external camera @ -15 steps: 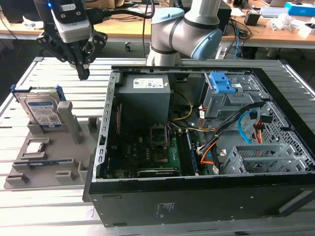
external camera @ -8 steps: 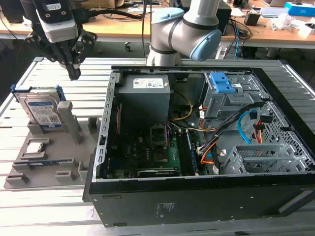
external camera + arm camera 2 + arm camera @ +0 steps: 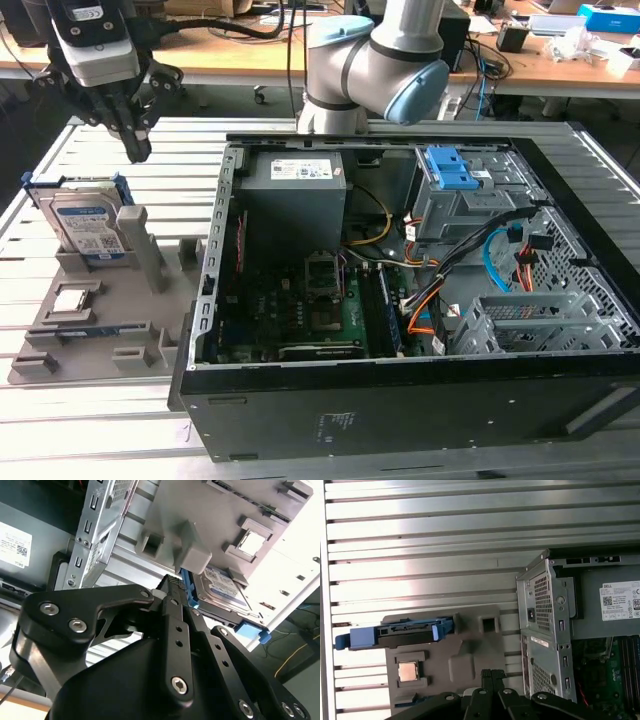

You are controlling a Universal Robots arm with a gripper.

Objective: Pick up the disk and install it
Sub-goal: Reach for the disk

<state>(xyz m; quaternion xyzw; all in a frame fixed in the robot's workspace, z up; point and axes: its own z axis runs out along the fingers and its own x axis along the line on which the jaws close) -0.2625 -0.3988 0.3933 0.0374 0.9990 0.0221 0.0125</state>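
The disk [image 3: 88, 226] is a silver-grey drive with a white-and-blue label and blue side rails. It stands on edge in a slot of the grey fixture [image 3: 95, 330], at the exterior view's left. In the first wrist view the disk [image 3: 405, 632] shows edge-on, and in the second wrist view the disk [image 3: 220, 587] lies just past the fingertips. My gripper [image 3: 137, 148] hangs above the disk's upper corner, apart from it. Its black fingers [image 3: 492, 676] are pressed together, shut on nothing.
The open computer case [image 3: 420, 400] lies at the exterior view's right, with a grey drive bay and blue latch [image 3: 448, 172] at its far side. A small square chip [image 3: 408, 671] sits on the fixture. Grey posts [image 3: 150, 250] stand beside the disk. The table is slatted metal.
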